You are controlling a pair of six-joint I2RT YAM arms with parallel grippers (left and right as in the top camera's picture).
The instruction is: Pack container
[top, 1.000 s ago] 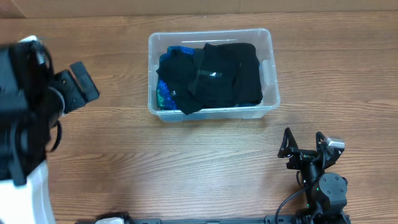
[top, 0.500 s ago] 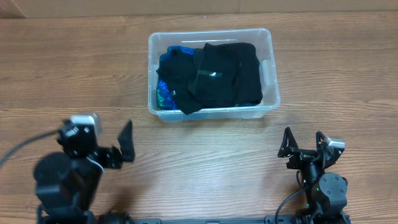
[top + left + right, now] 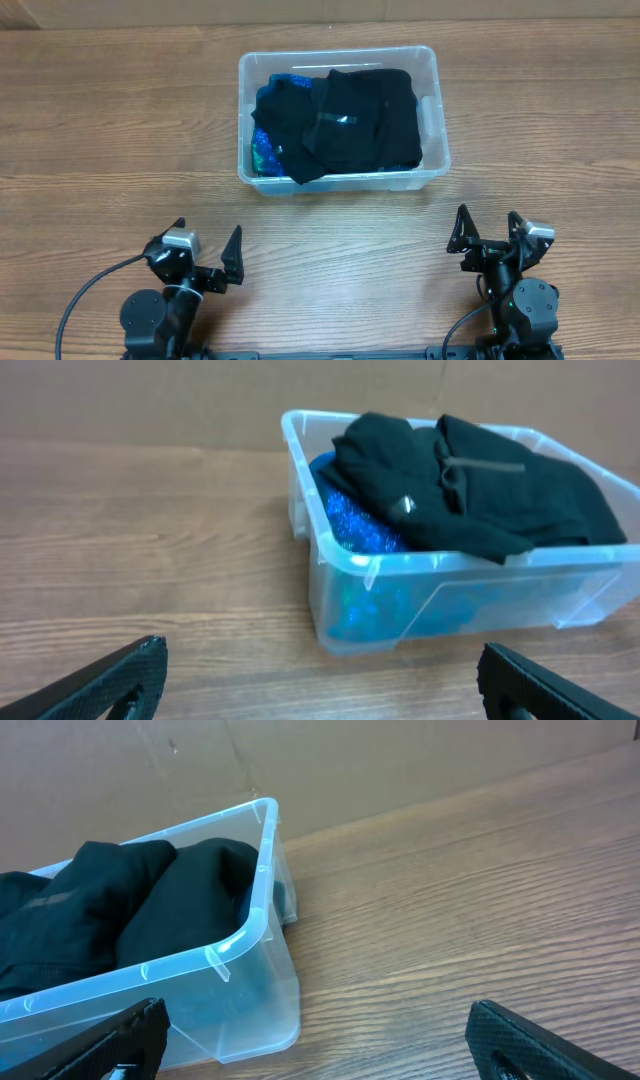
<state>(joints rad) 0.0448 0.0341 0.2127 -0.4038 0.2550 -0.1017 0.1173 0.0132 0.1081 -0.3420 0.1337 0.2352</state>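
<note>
The clear plastic container (image 3: pixel 432 82) stands at the back middle of the wooden table. It holds black folded clothing (image 3: pixel 350 120) on top of a blue sparkly item (image 3: pixel 262 152). The container also shows in the left wrist view (image 3: pixel 450 595) and the right wrist view (image 3: pixel 240 970), with black clothing (image 3: pixel 480 490) and the blue item (image 3: pixel 355 525) inside. My left gripper (image 3: pixel 207 255) is open and empty near the front left edge. My right gripper (image 3: pixel 487 228) is open and empty at the front right. Both are well in front of the container.
Bare wood table (image 3: pixel 120 120) lies on all sides of the container. A brown cardboard wall (image 3: pixel 150 400) stands behind the table. Black cables run from both arm bases at the front edge.
My left arm has swung down from the far left side to a low rest pose at the front left edge, its fingers open. The right arm and the container have not moved.
</note>
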